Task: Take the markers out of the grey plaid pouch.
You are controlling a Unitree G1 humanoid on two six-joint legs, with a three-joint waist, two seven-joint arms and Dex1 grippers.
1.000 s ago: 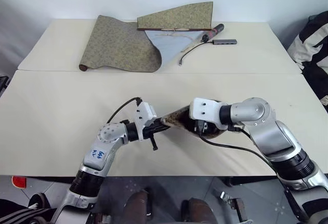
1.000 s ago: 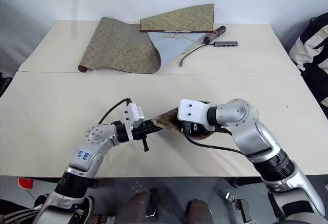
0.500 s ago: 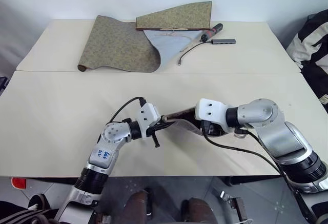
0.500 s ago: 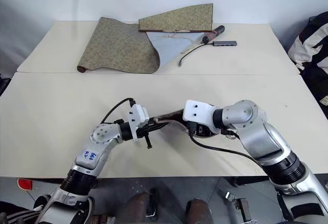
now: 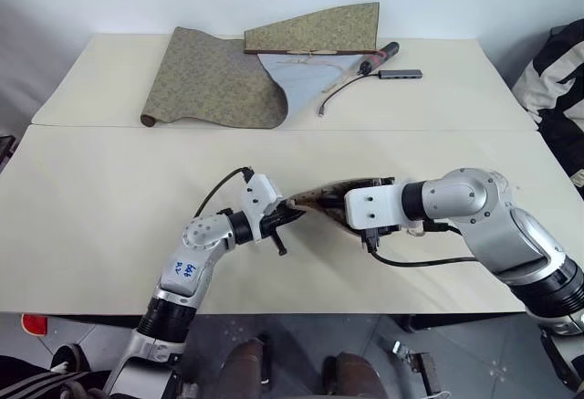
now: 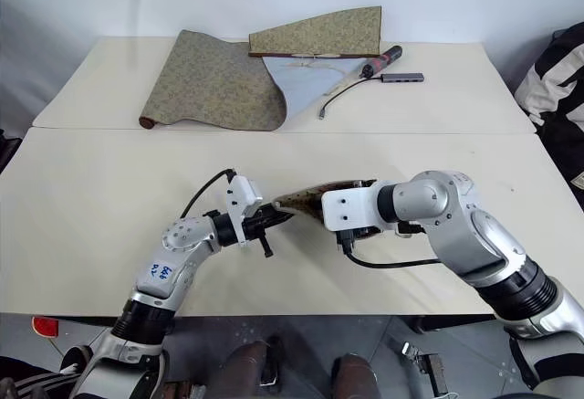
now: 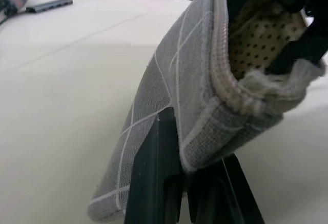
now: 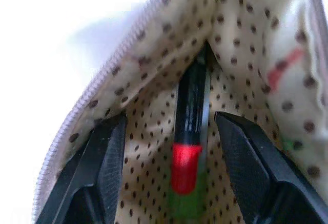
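The grey plaid pouch (image 7: 174, 106) sits toward the near edge of the front worktop (image 5: 109, 198), about midway along it, held between the two arms. The left gripper (image 5: 290, 216) has its jaws closed on the pouch's end; in the left wrist view its black fingers (image 7: 154, 183) pinch the grey fabric just below the zip edge, and the tan dotted lining shows at the pouch's open mouth.

The right gripper (image 8: 174, 172) reaches into the open mouth from the other side. Its jaws stand apart inside the pouch, one black finger (image 8: 102, 172) on either side of a marker (image 8: 190, 131), which lies along the fold of the lining. That marker is dark with a red end, and it is not gripped: a gap shows between it and each finger. A green shape shows just below the red end, too blurred to identify.

At the far edge of the rear worktop lie an olive patterned cloth scroll (image 5: 219, 75), a dark cylinder with a cable (image 5: 381, 52) and a small grey hub (image 5: 400, 74).
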